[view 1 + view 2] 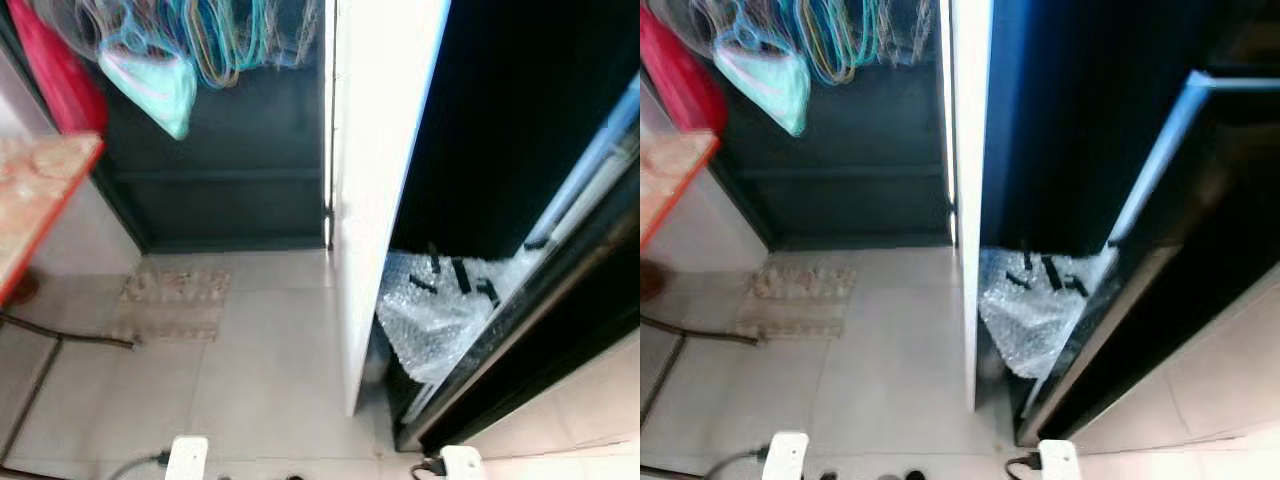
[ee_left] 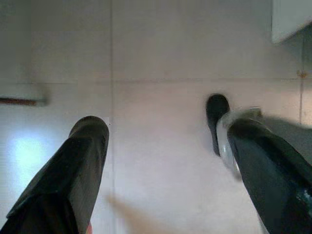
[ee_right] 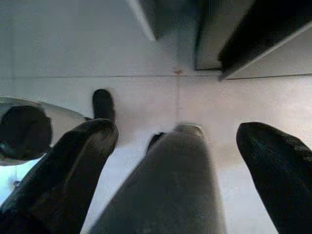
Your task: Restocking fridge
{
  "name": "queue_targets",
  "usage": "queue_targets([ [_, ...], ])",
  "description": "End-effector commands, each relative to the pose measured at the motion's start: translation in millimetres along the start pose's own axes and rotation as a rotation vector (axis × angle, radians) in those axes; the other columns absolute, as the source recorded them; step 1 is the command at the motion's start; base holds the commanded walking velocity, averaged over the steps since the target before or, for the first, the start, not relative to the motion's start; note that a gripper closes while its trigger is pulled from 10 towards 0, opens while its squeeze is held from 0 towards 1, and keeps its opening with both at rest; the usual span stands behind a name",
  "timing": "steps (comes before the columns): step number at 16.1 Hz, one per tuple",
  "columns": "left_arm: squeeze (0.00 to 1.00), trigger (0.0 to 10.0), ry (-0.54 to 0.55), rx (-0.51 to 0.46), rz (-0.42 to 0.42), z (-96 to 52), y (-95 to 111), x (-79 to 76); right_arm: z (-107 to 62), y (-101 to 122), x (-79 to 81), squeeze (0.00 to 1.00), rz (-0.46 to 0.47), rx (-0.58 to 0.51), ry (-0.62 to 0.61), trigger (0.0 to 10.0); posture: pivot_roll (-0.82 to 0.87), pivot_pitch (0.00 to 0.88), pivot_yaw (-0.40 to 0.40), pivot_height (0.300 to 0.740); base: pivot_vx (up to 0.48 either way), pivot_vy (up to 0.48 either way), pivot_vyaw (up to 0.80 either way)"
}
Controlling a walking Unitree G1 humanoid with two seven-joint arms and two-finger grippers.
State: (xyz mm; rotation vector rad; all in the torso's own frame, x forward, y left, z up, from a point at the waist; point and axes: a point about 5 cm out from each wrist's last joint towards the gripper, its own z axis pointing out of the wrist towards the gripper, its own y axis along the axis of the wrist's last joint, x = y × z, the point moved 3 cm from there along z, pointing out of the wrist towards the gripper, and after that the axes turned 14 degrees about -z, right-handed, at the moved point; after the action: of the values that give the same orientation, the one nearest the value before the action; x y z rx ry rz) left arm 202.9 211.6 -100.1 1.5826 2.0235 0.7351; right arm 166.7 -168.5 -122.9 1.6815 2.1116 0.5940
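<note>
Both grippers hang spread and empty over the floor [image 1: 260, 370]; your fridge [image 1: 470, 180] stands open; nothing restocked yet

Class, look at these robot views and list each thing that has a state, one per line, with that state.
Fridge door: swung open, seen edge-on.
Bubble wrap: crumpled, lying low inside the fridge.
Hangers: hanging in a bunch above the floor.
Left tool: open, empty, pointing down at the floor tiles.
Right tool: open, empty, pointing down at the floor near the fridge's base.
</note>
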Motion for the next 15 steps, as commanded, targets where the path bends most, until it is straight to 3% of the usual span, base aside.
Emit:
queue_targets([
  [1, 0.0, 10.0, 0.013, 0.045, -0.008, -3.5, -15.0, 3.7, -4.3, -20.7, 0.5, 0.0, 0.008, 0.064, 0.003, 10.0, -0.02, 0.145, 0.039, 0.74, 0.0, 0.356, 0.0],
  [5, 0.0, 10.0, 0.017, 0.046, 0.002, -3.5, -15.6, 2.4, -4.4, -20.6, 0.9, 0.0, 0.01, 0.063, 0.011, 10.0, -0.01, 0.154, 0.036, 0.74, 0.0, 0.067, 0.0],
  [15, 0.0, 10.0, 0.025, 0.043, 0.011, -3.8, -16.0, 4.0, -3.9, -18.2, 2.9, 0.0, 0.0, 0.05, 0.027, 10.0, -0.01, 0.153, 0.038, 0.74, 0.0, 0.0, 0.8],
])
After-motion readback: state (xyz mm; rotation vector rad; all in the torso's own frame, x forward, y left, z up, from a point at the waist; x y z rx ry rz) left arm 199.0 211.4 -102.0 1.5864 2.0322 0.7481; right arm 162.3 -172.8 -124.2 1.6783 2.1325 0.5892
